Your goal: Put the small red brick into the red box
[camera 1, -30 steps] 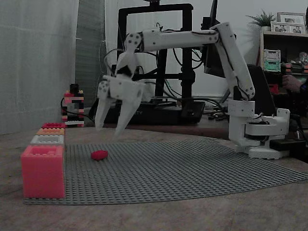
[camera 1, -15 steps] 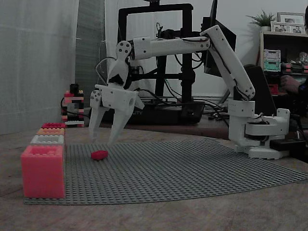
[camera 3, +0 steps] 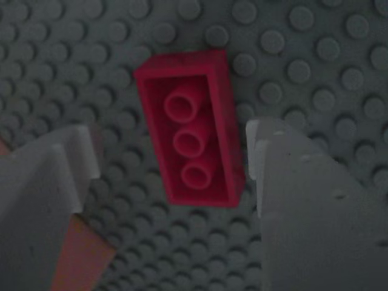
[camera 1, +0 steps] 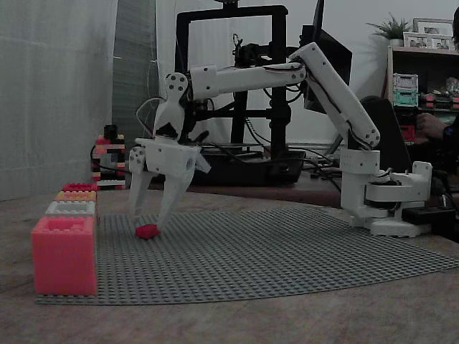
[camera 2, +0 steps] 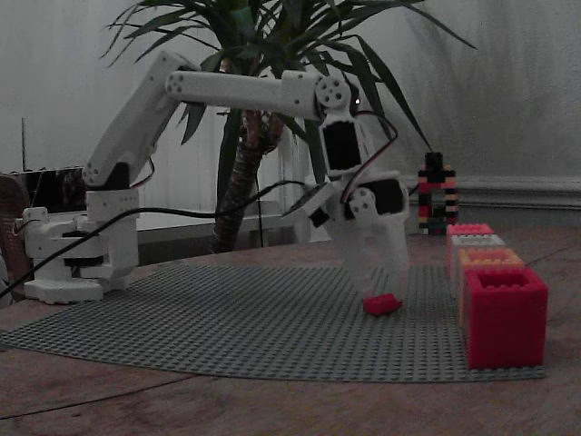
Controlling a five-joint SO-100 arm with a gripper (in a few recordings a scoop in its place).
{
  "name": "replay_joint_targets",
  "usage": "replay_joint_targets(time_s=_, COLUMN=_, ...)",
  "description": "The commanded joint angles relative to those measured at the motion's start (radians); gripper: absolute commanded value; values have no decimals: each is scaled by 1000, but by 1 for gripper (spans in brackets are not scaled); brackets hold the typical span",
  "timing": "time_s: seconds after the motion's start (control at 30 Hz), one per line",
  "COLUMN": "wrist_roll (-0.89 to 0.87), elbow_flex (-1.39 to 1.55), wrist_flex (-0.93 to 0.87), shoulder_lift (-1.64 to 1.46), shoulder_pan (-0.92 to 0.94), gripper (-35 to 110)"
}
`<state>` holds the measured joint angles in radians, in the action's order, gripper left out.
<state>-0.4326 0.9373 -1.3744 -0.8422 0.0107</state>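
Now tool (camera 1: 147, 218) lower than before, jaws apart, straddling red brick (camera 1: 148, 231).

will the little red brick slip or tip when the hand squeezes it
The red brick looks like rigid plastic, so it probably won't deform. It lies hollow side up on the grey baseplate, so it likely isn't clicked down and should lift easily. Its flat long sides face the fingers of the open hand, so rolling seems unlikely.
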Motion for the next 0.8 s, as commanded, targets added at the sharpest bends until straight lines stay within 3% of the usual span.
replay_joint_targets(time_s=0.0, wrist_roll=-14, elbow_flex=-61, wrist_flex=-6, shoulder_lift=-25, shoulder_pan=-12, gripper=22)
replay_joint_targets(time_s=0.2, wrist_roll=-15, elbow_flex=-66, wrist_flex=2, shoulder_lift=-11, shoulder_pan=-18, gripper=20)
replay_joint_targets(time_s=0.43, wrist_roll=11, elbow_flex=-80, wrist_flex=5, shoulder_lift=-3, shoulder_pan=-26, gripper=0)
replay_joint_targets(time_s=0.77, wrist_roll=57, elbow_flex=-98, wrist_flex=44, shoulder_lift=-100, shoulder_pan=-15, gripper=0)
